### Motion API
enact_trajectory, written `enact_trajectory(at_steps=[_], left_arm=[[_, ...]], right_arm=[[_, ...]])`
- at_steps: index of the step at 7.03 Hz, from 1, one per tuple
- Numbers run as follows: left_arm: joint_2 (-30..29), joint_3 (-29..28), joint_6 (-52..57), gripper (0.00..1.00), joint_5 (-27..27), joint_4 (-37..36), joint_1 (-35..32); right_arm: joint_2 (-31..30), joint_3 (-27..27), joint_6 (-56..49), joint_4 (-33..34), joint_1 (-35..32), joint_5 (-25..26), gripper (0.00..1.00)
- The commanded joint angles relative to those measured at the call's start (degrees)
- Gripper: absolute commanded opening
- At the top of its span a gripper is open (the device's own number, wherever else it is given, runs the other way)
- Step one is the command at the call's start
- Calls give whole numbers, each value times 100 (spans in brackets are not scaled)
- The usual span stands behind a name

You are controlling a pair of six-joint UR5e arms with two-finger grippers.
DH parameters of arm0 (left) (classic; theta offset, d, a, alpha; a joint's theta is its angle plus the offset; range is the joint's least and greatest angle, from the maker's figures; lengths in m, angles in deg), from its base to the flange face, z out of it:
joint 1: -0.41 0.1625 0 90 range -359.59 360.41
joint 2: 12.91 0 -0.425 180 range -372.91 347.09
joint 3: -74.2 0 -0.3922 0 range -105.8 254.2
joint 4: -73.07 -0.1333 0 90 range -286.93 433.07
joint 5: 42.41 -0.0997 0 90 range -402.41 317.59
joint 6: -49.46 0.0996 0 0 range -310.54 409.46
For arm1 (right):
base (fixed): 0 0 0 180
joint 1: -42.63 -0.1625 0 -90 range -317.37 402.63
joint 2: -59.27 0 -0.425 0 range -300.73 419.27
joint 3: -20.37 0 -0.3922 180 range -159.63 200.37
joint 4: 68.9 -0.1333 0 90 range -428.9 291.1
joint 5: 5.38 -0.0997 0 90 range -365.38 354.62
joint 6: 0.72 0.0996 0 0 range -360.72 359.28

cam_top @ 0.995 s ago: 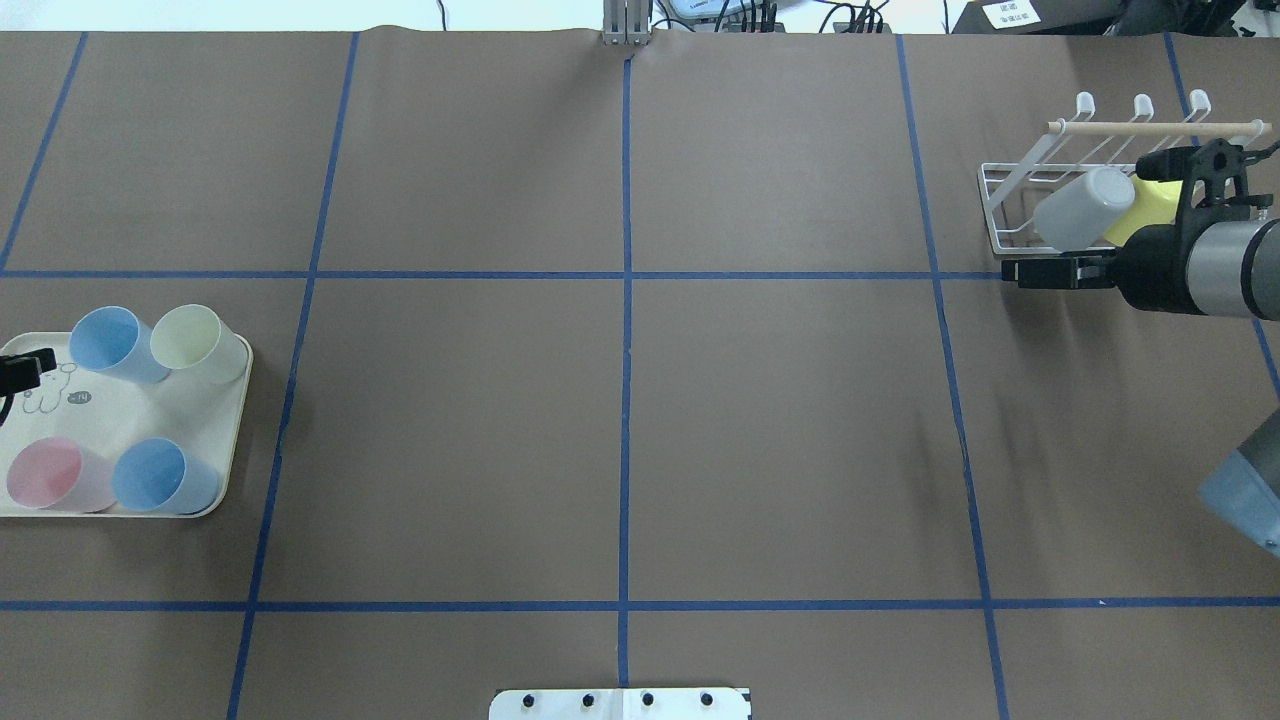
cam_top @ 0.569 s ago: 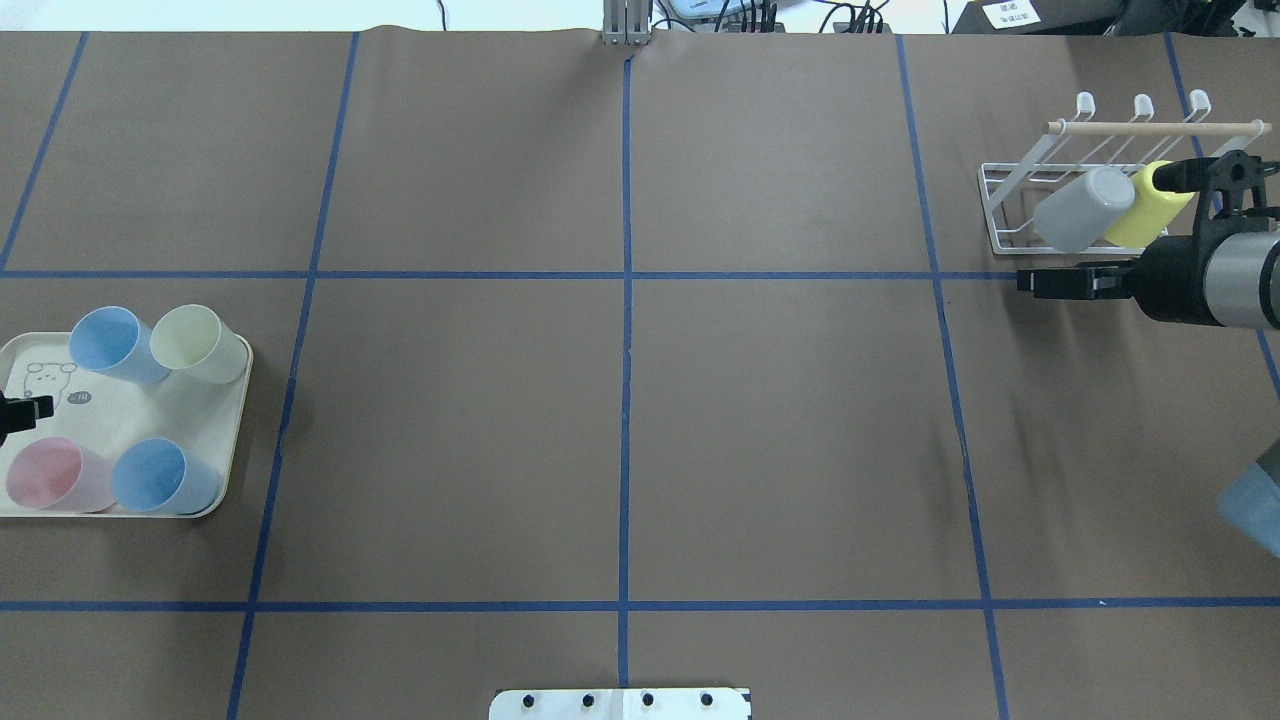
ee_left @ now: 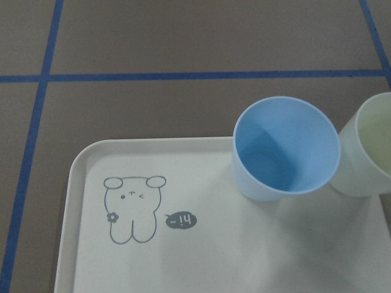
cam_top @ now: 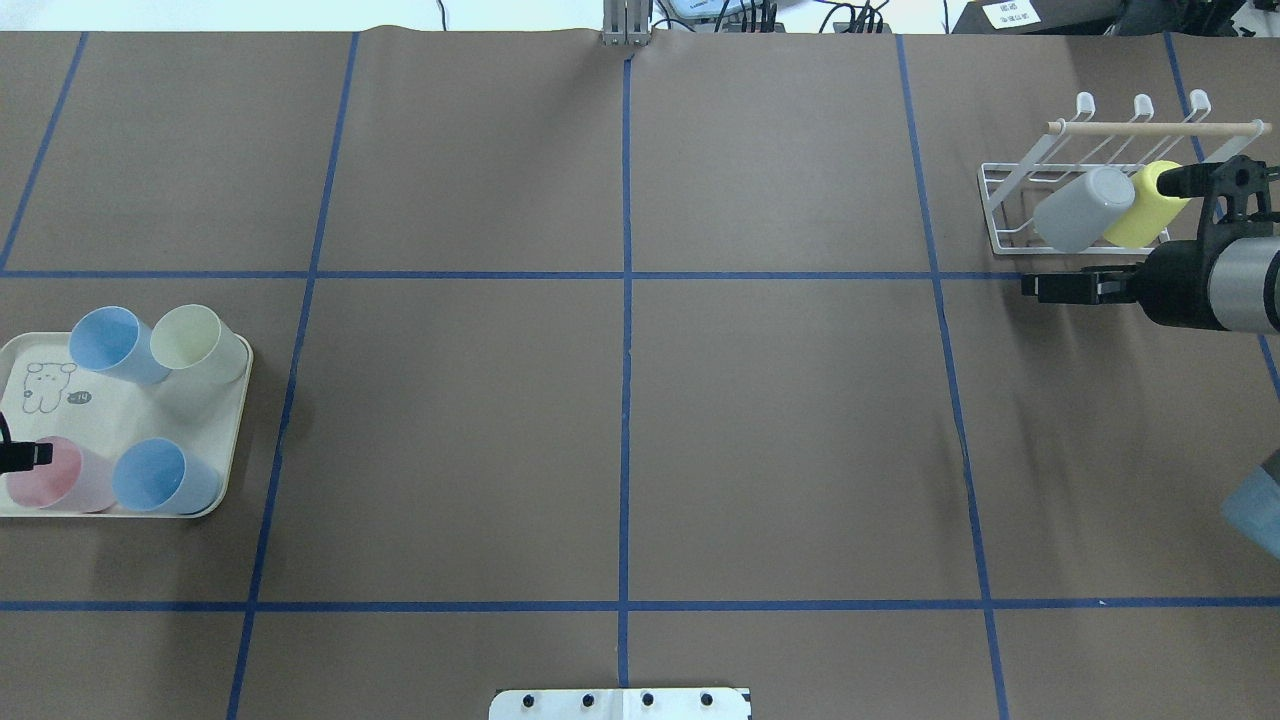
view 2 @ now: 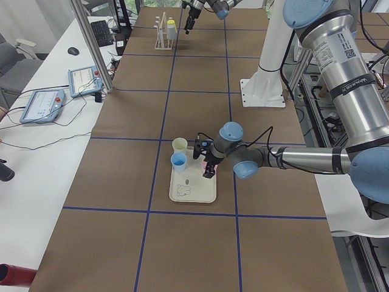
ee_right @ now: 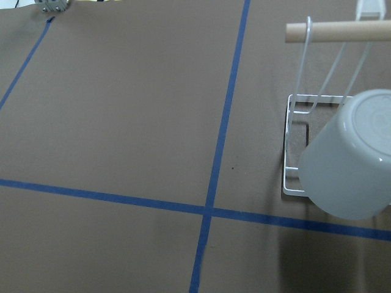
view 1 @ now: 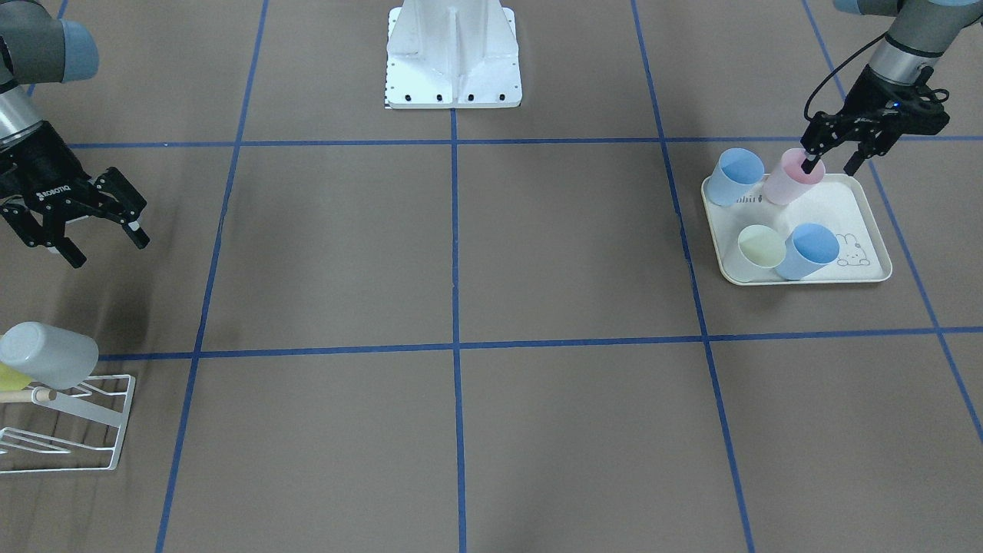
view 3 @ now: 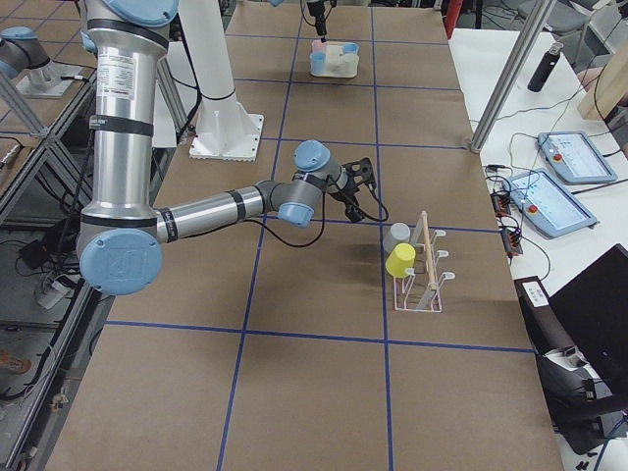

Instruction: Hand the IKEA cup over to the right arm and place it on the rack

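While the brown-papered table (cam_top: 620,400) stretches wide under its blue tape grid, the left arm (view 2: 304,159) reaches down to the cream tray (view 1: 845,223) on the left. The right arm (view 3: 216,208) hovers near the white wire rack (cam_top: 1150,128) at the far right, probably positioned to receive a hand-over. The left gripper (view 1: 830,165) has its jaws apart, one fingertip over the mouth of the pink IKEA cup (view 1: 787,184), apparently to pinch its wall. That cup stands mouth-up in the tray's near-left corner. The right gripper (view 1: 109,252) is spread and empty. A grey cup (view 1: 50,355) and a yellow cup (cam_top: 1140,215) sit upended on the rack, likely to drain. "ROBOTIQ" (view 1: 51,192) marks the right gripper, and a bubble (ee_left: 181,220) beside the tray's rabbit drawing (ee_left: 131,207) reads "hi~".
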Motion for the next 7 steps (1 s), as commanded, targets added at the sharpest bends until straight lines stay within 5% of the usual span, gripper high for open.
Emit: enact_trajectory(at_steps=[1, 2, 3, 5, 7], left_arm=[[-2, -124, -1, 44, 265, -17, 28], [-45, -239, -1, 15, 283, -17, 37], [-63, -274, -1, 0, 283, -17, 37], [-11, -214, -10, 0, 692, -8, -41], [51, -73, 34, 0, 1543, 9, -1457]], right_arm=[[7, -28, 6, 0, 11, 0, 100], [8, -37, 6, 0, 11, 0, 100], [8, -37, -2, 0, 11, 0, 100], [60, -46, -3, 0, 11, 0, 100], [69, -46, 15, -26, 11, 9, 100]])
